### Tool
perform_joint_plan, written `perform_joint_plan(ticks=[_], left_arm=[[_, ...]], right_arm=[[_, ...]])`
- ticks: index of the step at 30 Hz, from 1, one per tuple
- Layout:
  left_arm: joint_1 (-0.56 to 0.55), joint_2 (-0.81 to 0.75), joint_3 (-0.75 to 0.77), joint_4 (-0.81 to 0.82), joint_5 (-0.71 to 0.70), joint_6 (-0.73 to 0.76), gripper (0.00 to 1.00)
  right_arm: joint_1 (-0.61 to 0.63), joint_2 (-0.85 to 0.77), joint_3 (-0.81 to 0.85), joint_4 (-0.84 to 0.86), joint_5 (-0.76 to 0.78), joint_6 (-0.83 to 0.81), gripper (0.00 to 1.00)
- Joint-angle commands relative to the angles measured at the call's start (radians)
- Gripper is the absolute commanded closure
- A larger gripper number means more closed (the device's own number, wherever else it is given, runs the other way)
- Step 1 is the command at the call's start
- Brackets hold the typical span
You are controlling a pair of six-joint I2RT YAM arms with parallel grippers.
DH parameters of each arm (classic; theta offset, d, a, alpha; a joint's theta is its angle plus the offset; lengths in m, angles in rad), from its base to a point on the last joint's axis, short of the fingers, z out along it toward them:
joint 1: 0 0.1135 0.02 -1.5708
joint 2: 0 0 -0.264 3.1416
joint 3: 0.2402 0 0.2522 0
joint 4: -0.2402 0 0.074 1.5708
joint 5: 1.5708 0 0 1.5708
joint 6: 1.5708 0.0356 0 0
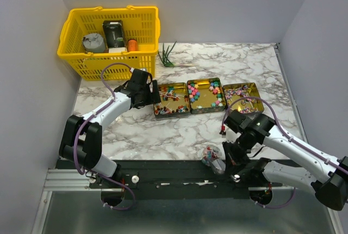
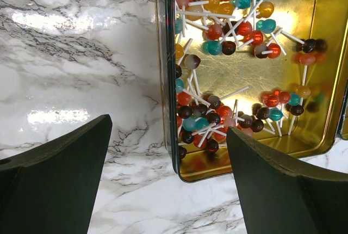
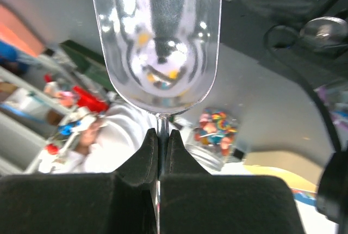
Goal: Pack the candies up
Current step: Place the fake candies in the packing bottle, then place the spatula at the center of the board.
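Marble-patterned tabletop (image 1: 163,136), with grey walls around it. Candies (image 1: 205,93) lie in three square gold tins (image 1: 207,111) set edge to edge mid-table. Small lollipops (image 2: 217,119) on white sticks fill the left tin (image 2: 166,81), pink, blue and green sweets the middle one, twist-wrapped ones the right.

Each sweet looks light, hard and apt to roll or slip, so pinching single ones seems fiddly. Scooping a heap, or taking a lollipop by its stick, looks safer.

Right gripper (image 3: 159,136) has its jaws pinched tight on the thin handle of a shiny metal scoop (image 3: 157,38), the bowl pointing away from the wrist. The right arm (image 1: 283,136) is folded low, its gripper near the table's front edge, apart from the tins.

Left gripper (image 2: 168,128) hovers just beside the left tin, jaws spread wide and holding nothing, the left arm (image 1: 109,111) stretched forward. A yellow basket (image 1: 70,54) stands at back left.
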Motion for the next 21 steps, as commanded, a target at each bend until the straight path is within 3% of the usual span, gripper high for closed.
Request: perform_joint_plan(ticks=[1,21], left_arm=[[0.0,-0.018,-0.003,0.004,-0.026,0.005,0.01],[0.0,-0.024,0.002,-0.01,-0.046,0.013,0.01]], right_arm=[[-0.056,-0.046,-0.021,-0.074,-0.123,0.054,0.99],[-0.216,0.086,-0.027,-0.007,-0.137,-0.032,0.99]])
